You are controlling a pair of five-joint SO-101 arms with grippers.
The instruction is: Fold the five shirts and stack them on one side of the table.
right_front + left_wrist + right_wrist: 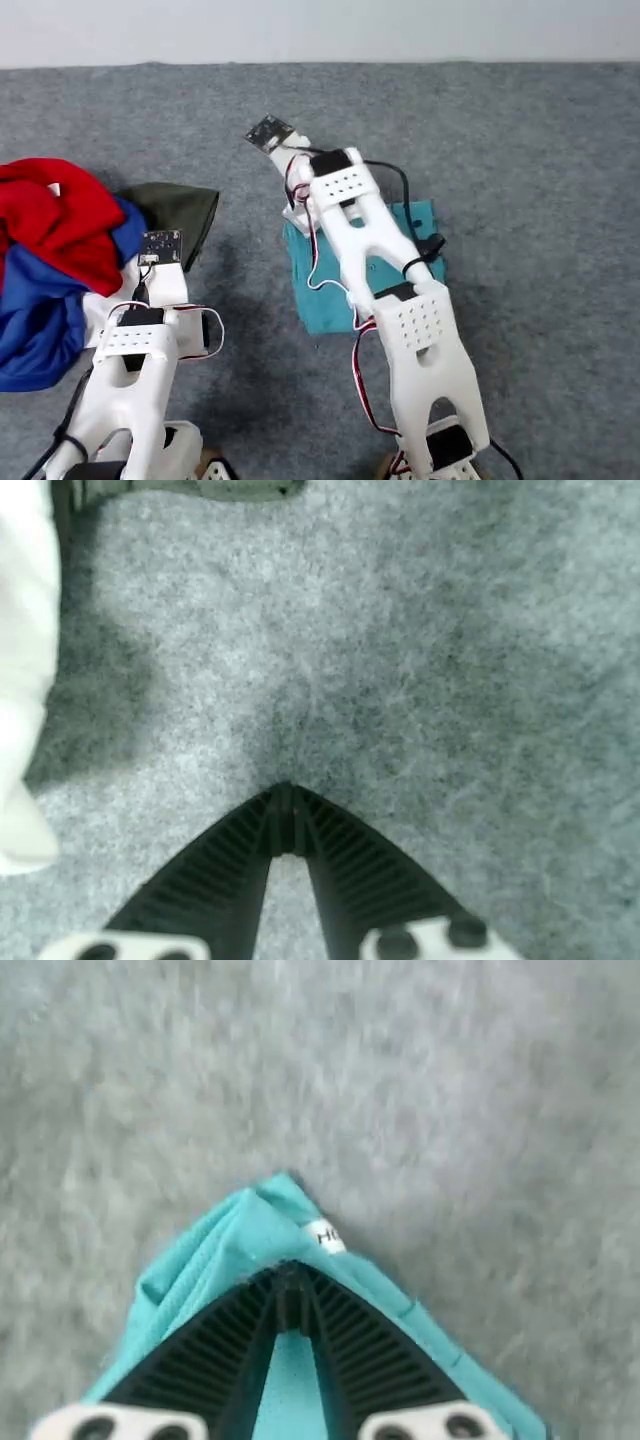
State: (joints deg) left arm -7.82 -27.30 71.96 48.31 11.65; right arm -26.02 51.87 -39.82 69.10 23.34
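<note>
A teal shirt [345, 290] lies folded on the grey carpet under the right arm. My right gripper [290, 1272] is shut on its far left corner, where a white label [325, 1235] shows. A loose pile sits at the table's left: a red shirt [60, 215] on top, a blue shirt [40, 320] below it, white cloth [22, 660] beside them, and a dark green shirt [180, 210] at the pile's right. My left gripper [285, 792] is shut on nothing, low over bare carpet just right of the pile.
Grey carpet [520, 160] covers the whole table, with open room at the right and along the back. A pale wall [320, 30] runs behind the far edge.
</note>
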